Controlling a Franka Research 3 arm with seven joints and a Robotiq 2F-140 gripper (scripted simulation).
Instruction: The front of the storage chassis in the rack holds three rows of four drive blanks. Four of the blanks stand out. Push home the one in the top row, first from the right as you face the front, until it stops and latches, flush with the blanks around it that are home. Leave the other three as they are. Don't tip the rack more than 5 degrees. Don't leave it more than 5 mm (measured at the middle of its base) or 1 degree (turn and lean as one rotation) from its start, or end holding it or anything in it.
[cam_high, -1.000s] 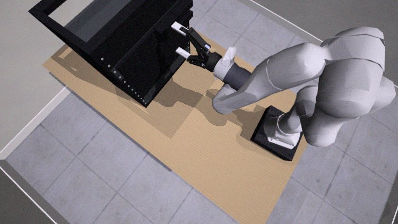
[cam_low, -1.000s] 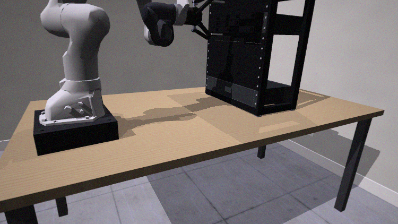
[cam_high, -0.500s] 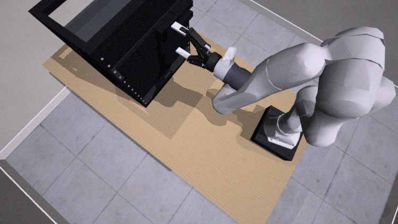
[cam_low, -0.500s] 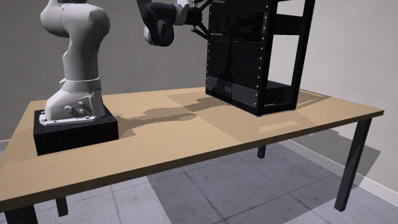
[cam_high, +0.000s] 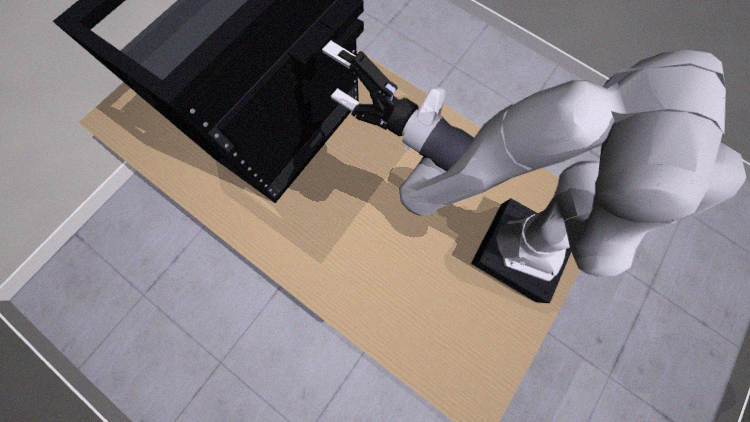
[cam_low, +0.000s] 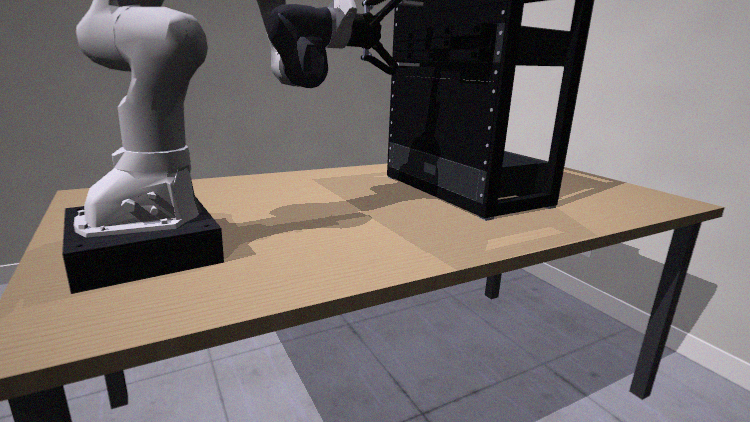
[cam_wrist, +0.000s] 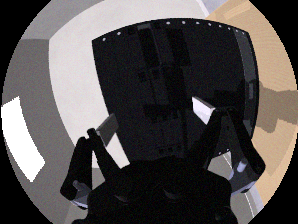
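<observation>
The black rack (cam_high: 220, 78) stands at the far end of the wooden table, and it also shows in the exterior view (cam_low: 472, 104). The storage chassis (cam_low: 445, 36) sits near the rack's top; its front is dark, and I cannot make out the single drive blanks. My gripper (cam_high: 339, 73) is open and empty, with its white-tipped fingers spread right at the upper front face of the rack. In the exterior view the gripper (cam_low: 393, 34) is level with the chassis. In the wrist view the fingers frame the dark rack front (cam_wrist: 173, 83) close ahead.
The robot's black base block (cam_low: 141, 241) stands on the near left of the table (cam_low: 340, 246). A grey panel (cam_low: 435, 170) runs along the rack's bottom front. The rack's open frame (cam_low: 529, 173) is behind it. Walls stand close behind the rack.
</observation>
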